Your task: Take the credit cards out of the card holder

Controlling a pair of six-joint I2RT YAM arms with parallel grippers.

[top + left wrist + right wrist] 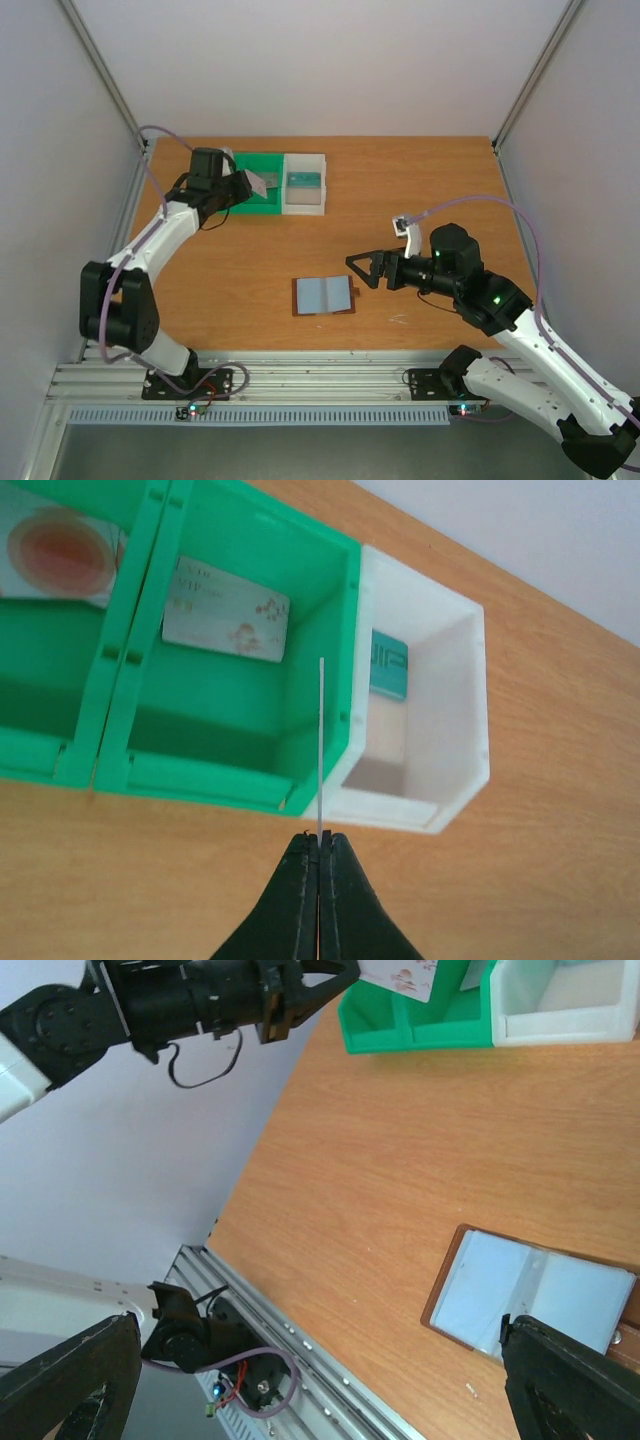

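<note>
Find the card holder [325, 296] spread open and flat, blue-grey lining up, in the middle of the table [230, 270] toward its near edge, touched by neither arm. Cannot make out any card in its pockets: only pale lining in the overhead and right wrist views, though too small there to rule out one tucked inside. Count four credit cards [226, 608] away from it. See a whitish patterned card [230, 615] lying in the green bin [355, 630], a red-disc card [60, 550] in the next green compartment, and a teal card [390, 664] in the white bin [450, 710] alongside. See the fourth card [320, 740] edge-on, pinched between the fully closed fingers of the left gripper [319, 845], held over the green bin close to its wall with the white bin, not yet let go. Find the right gripper [360, 271] spread as wide as it goes, holding nothing, hovering just right of the card holder. Judge the task nearly finished: left to do, dropping the held card, then checking the pockets for stragglers
</note>
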